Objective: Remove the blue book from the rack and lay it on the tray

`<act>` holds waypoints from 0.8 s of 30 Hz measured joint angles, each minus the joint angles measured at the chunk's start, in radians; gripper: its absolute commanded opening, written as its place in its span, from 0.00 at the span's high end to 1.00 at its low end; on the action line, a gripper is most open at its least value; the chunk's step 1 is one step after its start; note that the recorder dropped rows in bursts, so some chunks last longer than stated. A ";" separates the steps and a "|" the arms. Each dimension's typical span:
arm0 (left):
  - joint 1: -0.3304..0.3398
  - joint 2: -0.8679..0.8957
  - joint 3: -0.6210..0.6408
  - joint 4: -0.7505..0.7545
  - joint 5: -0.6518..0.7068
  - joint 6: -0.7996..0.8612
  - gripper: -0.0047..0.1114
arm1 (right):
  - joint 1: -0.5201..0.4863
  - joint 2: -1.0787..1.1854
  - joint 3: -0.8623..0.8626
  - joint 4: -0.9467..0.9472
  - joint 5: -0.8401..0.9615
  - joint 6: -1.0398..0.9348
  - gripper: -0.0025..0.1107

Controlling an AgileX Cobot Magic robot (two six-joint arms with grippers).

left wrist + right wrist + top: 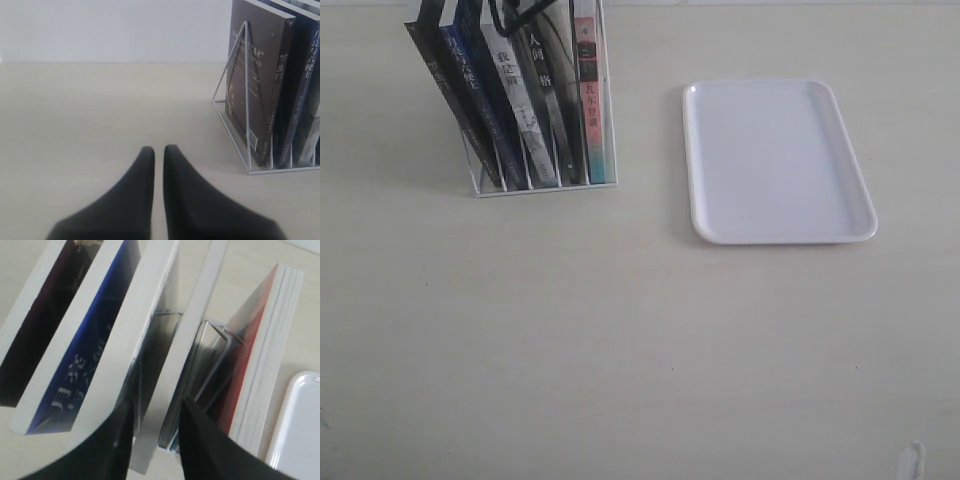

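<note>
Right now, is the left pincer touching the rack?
Apart. The left wrist view shows the left pincer short of the rack, with a stretch of bare table between its fingertips and the wire frame.

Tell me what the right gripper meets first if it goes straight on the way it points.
Most likely the top edge of the thin white-edged book, not the blue book: it sits between the open jaws of the right gripper, which would straddle it. Depth is unclear here.
</note>
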 measured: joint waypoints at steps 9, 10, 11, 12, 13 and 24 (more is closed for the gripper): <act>0.000 0.000 0.000 0.000 0.000 0.000 0.91 | 0.000 0.059 0.000 0.000 0.028 0.020 0.78; 0.000 0.000 0.000 0.000 0.000 0.000 0.91 | 0.000 0.059 0.000 0.000 0.028 0.024 0.84; 0.000 0.000 0.000 0.000 0.000 0.000 0.91 | 0.000 0.059 0.000 0.000 0.031 0.029 0.91; 0.000 0.000 0.000 0.000 0.000 0.000 0.91 | 0.000 0.059 0.000 -0.002 0.033 0.031 0.96; 0.000 0.000 0.000 0.000 0.000 0.000 0.91 | 0.000 0.059 0.000 -0.008 0.039 0.031 0.98; 0.000 0.000 0.000 0.000 0.000 0.000 0.91 | 0.000 0.053 0.000 -0.016 0.041 0.025 0.98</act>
